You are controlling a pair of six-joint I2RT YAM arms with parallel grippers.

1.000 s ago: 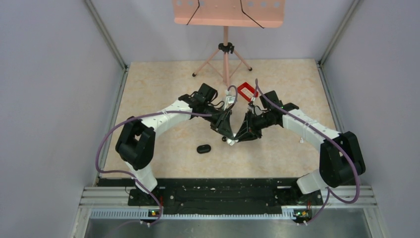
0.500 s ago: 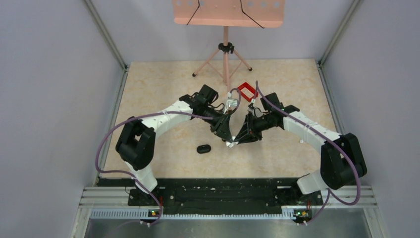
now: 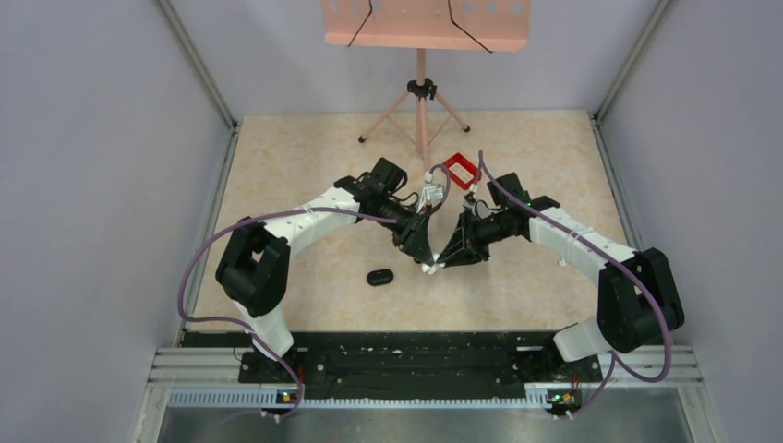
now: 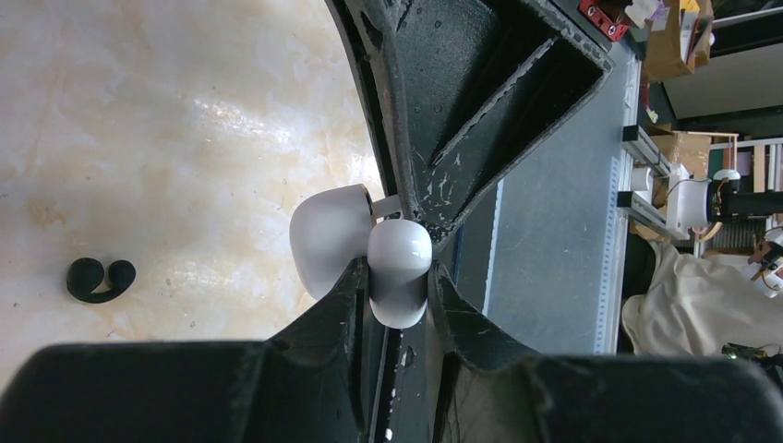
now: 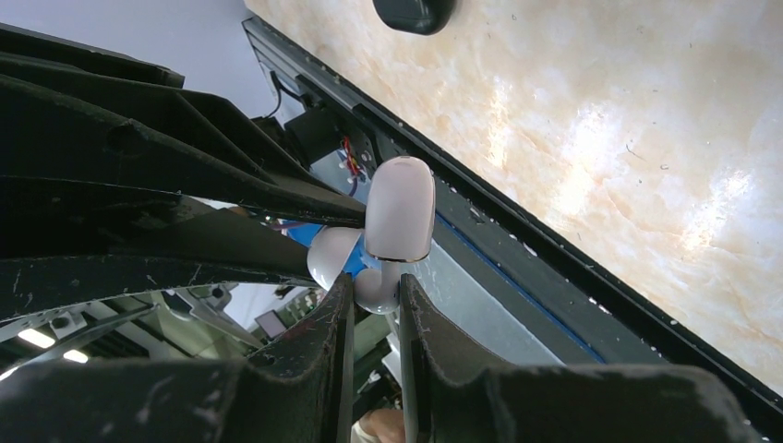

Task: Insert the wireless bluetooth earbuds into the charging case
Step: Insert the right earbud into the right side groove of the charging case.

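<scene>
Both grippers meet above the middle of the table, shut on one small white object [image 3: 430,269] made of rounded lobes. My left gripper [image 4: 397,277] pinches one lobe, and a bigger lobe [image 4: 328,235] bulges to its left. My right gripper [image 5: 377,286] pinches a small ball-like lobe, and above it stands a capsule-shaped lobe [image 5: 400,208]. The charging case [image 3: 379,277], glossy black, lies alone on the table left of the grippers. It also shows at the top edge of the right wrist view [image 5: 415,11]. The white object is an earbud.
A red rectangular frame [image 3: 460,169] lies on the table behind the grippers. A pink music stand's tripod [image 3: 421,101] stands at the back. Grey walls close in on both sides, and a black rail [image 3: 415,365] runs along the near edge.
Both grippers, holding the white object, have shifted slightly toward the near edge. In the last half second nothing has moved. The black case stays put.
</scene>
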